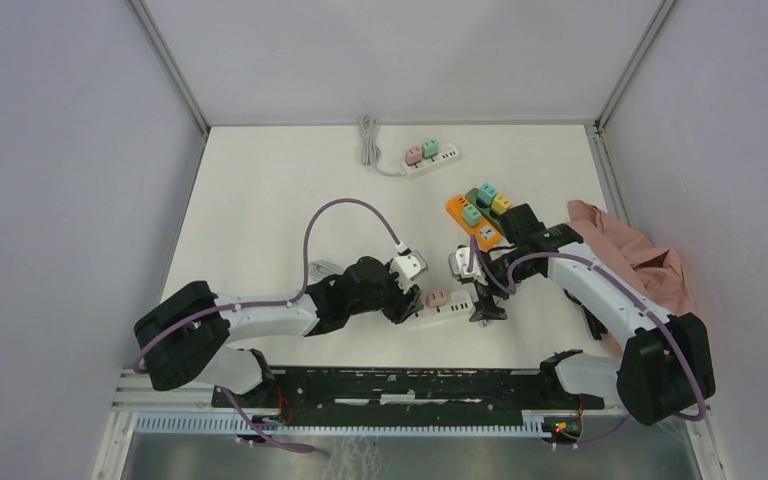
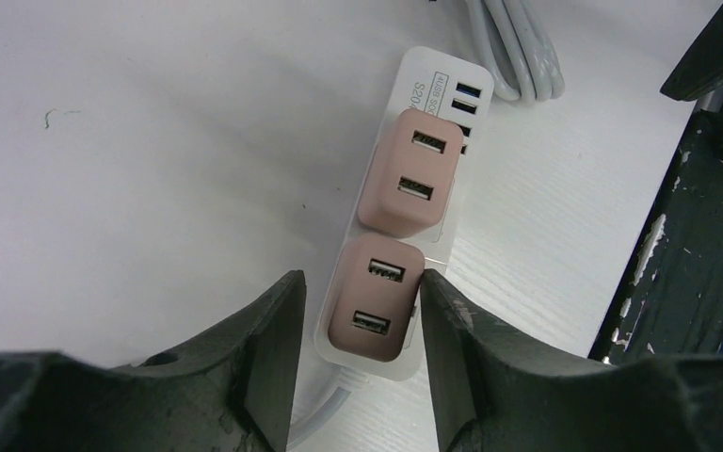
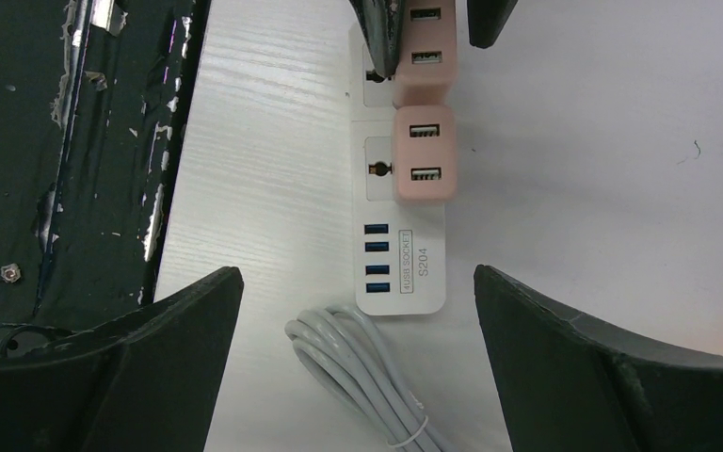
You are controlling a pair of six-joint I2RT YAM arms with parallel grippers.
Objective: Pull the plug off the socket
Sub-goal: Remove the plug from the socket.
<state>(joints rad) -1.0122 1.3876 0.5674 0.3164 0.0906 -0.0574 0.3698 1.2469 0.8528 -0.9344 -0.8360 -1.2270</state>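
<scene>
The top camera looks down from high behind the near edge over the whole table point(image 1: 260, 220). Each wrist camera looks down closely between its own jaws. All three share the power strip point(image 1: 457, 308) point(image 2: 447, 75) point(image 3: 405, 282): close up between the left jaws, ahead of the right jaws, seen from opposite ends.

By the near edge of the white bench point(image 1: 260, 200), the white plastic power strip point(image 2: 428, 75) loses one end behind the left arm's dark fingers point(image 2: 264, 358). Its bundled grey cable point(image 2: 522, 56) runs off the left wrist view's top edge. The right wrist view crops the pink USB plug point(image 3: 428, 75) between them.
</scene>
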